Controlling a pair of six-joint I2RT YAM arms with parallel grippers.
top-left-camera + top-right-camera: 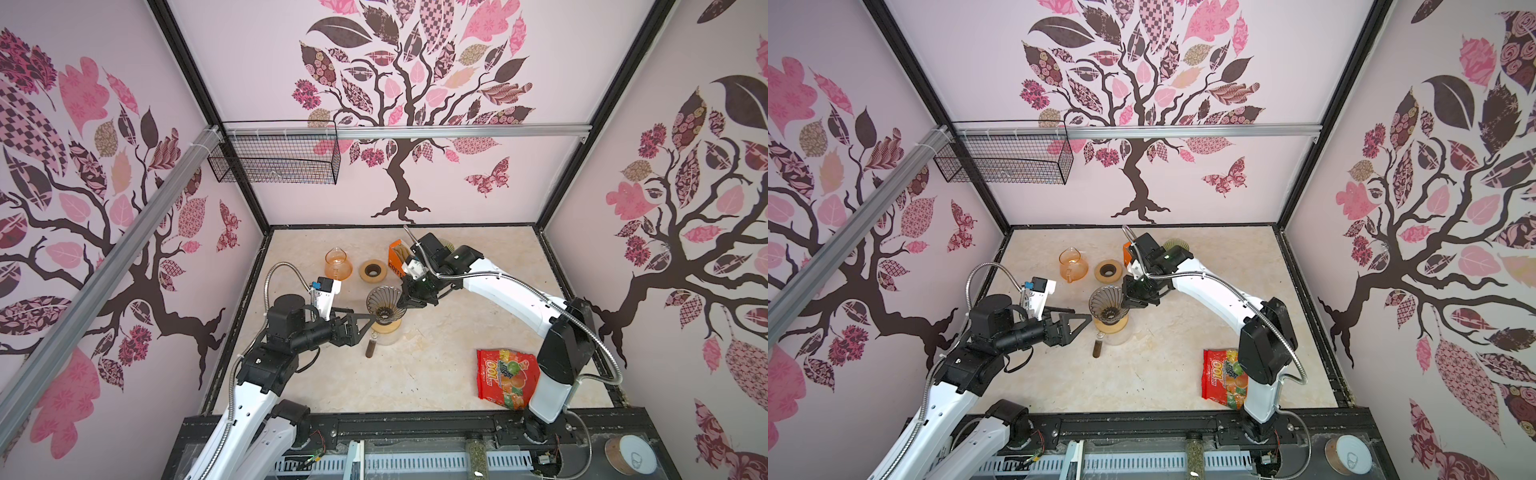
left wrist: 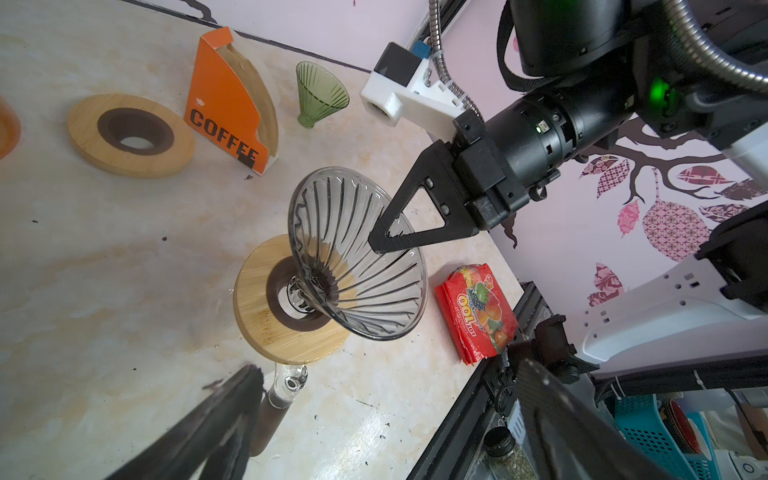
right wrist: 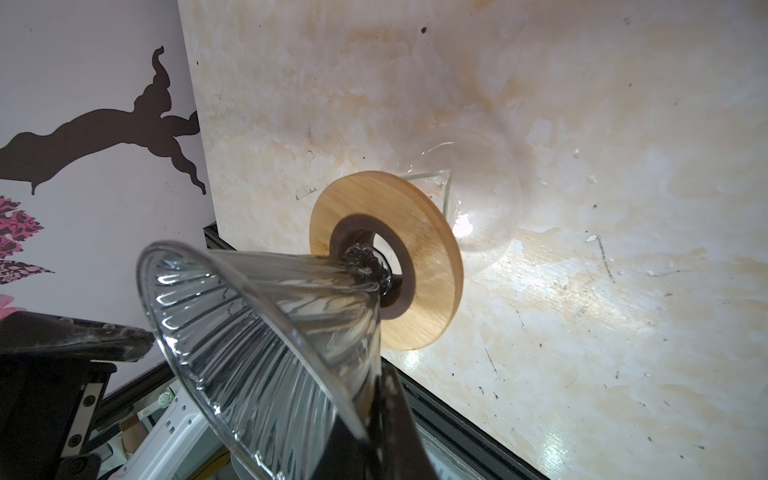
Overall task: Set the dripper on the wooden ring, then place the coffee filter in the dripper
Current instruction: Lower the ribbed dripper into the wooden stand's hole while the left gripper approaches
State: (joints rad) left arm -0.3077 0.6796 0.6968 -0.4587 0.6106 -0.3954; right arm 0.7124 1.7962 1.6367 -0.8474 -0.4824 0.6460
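Observation:
The clear ribbed glass dripper [image 1: 382,301] [image 1: 1104,305] [image 2: 357,266] [image 3: 257,332] leans with its stem in the hole of a wooden collar [image 2: 266,316] [image 3: 415,249] on a glass carafe [image 3: 478,199]. My right gripper [image 1: 405,305] [image 1: 1125,305] [image 2: 382,245] [image 3: 365,415] is shut on the dripper's rim. Brown paper coffee filters [image 2: 259,99] [image 1: 402,251] stand in an orange COFFEE box [image 2: 224,112] behind it. My left gripper [image 1: 365,313] [image 1: 1083,313] [image 2: 390,368] hangs open and empty just left of the carafe, higher than the collar.
An orange glass carafe [image 1: 338,264] and a second wooden collar [image 1: 372,270] [image 2: 129,133] sit at the back left. A green dripper [image 2: 322,93] stands to the right of the box. A red candy bag [image 1: 507,378] lies front right. The carafe's brown handle [image 2: 266,415] points toward the front.

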